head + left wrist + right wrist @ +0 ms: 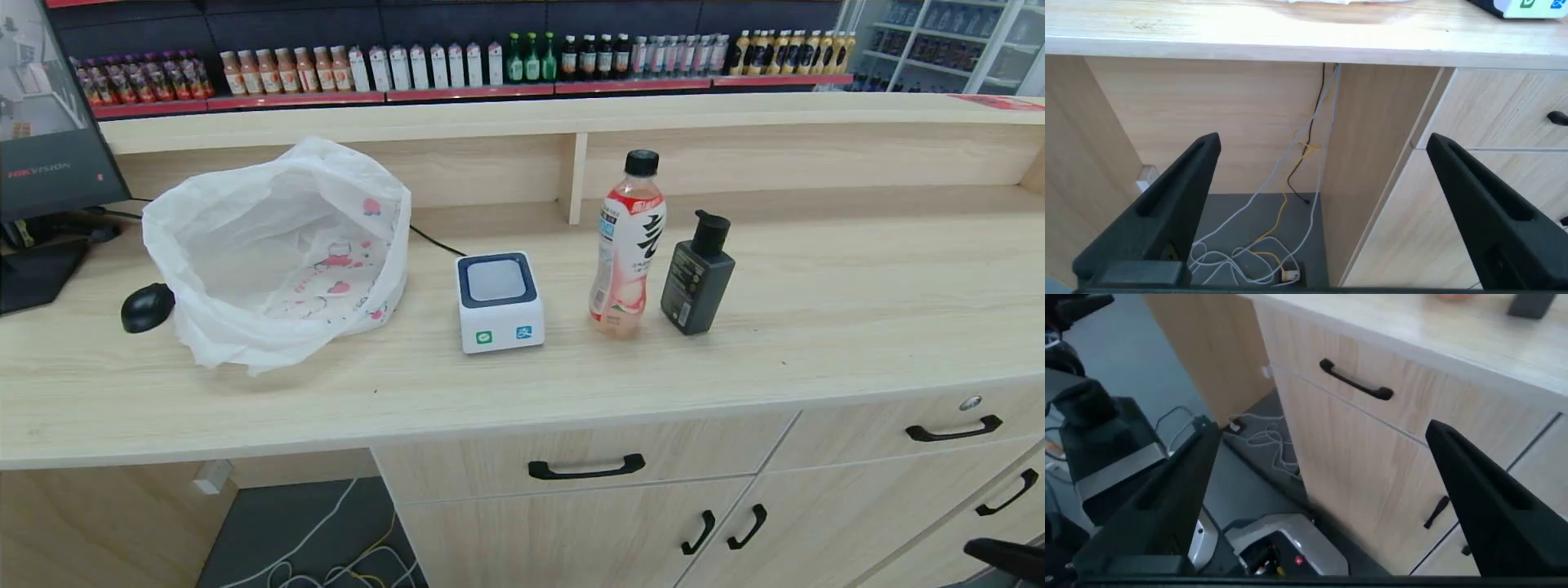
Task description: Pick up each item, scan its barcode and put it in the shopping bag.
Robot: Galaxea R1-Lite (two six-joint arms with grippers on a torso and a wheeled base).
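Pale wooden worktop (816,327), pink-labelled plastic bottle (627,245) mid-worktop — left gripper (1323,143), right gripper (1323,431) both spread; suggest gripping it mid-body, upright.

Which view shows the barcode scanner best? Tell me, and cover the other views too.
The head view: the scanner stands whole on the counter, between shopping bag and bottle. The left wrist view catches just its front corner. The right wrist view faces the drawers.

— Where's your head camera sitting?
— Above the counter (735,359), facing forward and down. My left wrist looks from in front of its edge into the open bay (1249,163), sharing the scanner (1523,6) corner; my right wrist, low, shares the drawer handle (1355,380)
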